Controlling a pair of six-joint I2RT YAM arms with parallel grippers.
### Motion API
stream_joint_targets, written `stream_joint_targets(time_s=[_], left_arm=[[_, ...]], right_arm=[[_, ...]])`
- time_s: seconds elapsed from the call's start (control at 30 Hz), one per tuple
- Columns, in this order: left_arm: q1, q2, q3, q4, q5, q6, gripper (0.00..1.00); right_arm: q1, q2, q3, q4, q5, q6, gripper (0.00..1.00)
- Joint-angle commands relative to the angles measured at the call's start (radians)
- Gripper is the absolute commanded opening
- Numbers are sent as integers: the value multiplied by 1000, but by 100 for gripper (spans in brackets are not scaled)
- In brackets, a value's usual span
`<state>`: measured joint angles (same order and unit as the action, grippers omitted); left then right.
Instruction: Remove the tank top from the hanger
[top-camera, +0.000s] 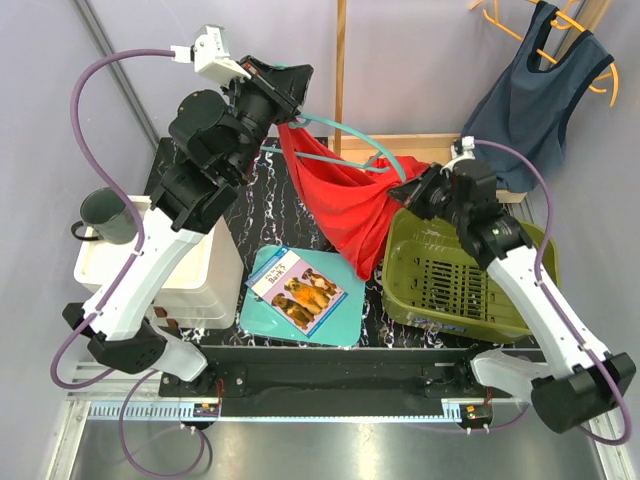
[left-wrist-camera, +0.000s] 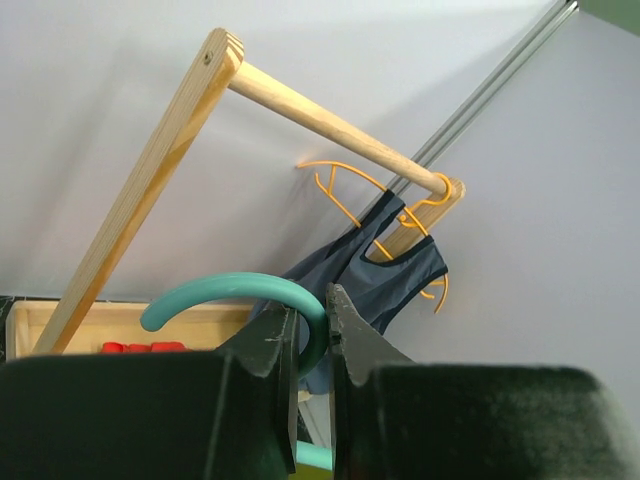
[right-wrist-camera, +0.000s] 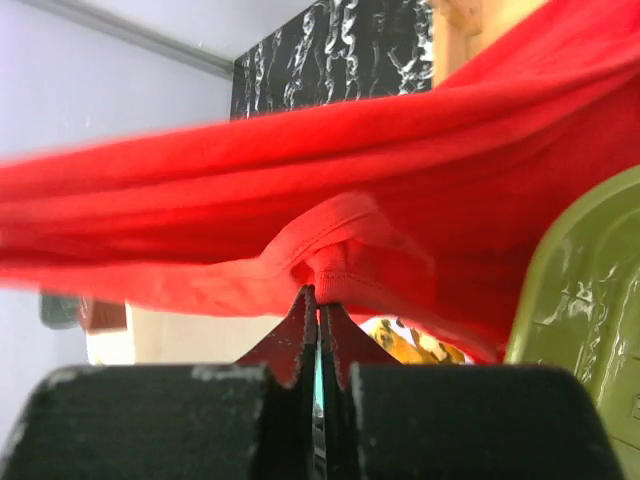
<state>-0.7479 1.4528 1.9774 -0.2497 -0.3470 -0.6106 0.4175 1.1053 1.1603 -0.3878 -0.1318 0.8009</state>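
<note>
Your left fingers (top-camera: 290, 88) sit high, well to the upper L of the olive basket (top-camera: 445, 275). They're clamped on the hook of the teal hanger (top-camera: 345, 128); the wrist cam shows the hook pinched btwn the two tips. Your right fingers (top-camera: 408, 197) are at the basket's upper-L corner, just above the rim, pressed together w/ a hemmed edge of the red tank top (top-camera: 345, 200) nipped btwn them.

The tank top is on the hanger and up off the worktop (top-camera: 265, 195). It's stretched from the hook end down-R toward the basket, and its lowest point hangs just L of the basket's L wall. Can't tell if it touches the wall. One hanger arm runs over the fabric toward the basket's upper-L corner.

L of the basket on the worktop there's a teal board (top-camera: 350, 320) w/ a dog-cover book (top-camera: 297, 288) on it. Further L is a white bin (top-camera: 195, 270) w/ a dark mug (top-camera: 108, 215) on top. Behind the basket, upper R, a navy tank top (top-camera: 530, 100) hangs on a wood rack (left-wrist-camera: 330, 125).
</note>
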Motion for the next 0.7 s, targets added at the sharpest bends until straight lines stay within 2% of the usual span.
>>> stream_joint_targets(time_s=[0.0,0.03,0.1,0.13,0.17,0.2,0.33,0.4,0.5,0.67], left_arm=[[39,-34,-31,92,71,-44,0],[50,-38,-43,92,77,-60,0],[59,-37,-66,102,112,-61,0],[74,-32,-61,93,124,-66,0],[79,-29,-60,75,132,-64,0],[85,-26,-60,70,150,-64,0],[120,0,-57,17,241,-51,0],[130,9,-61,-8,290,-40,0],[151,11,-94,-22,341,-37,0],[165,66,-71,-42,520,-41,0]], right_arm=[[-104,62,28,86,-258,80,0],[-117,74,32,86,-273,80,0],[-143,108,39,81,-339,89,7],[-149,122,44,75,-363,90,16],[-151,143,48,51,-405,87,36],[-152,149,61,31,-420,69,45],[-152,142,104,-159,-414,-32,67],[-152,88,110,-275,-349,-102,77],[-151,-13,98,-356,-296,-159,86],[-152,-122,128,-446,-278,-222,91]])
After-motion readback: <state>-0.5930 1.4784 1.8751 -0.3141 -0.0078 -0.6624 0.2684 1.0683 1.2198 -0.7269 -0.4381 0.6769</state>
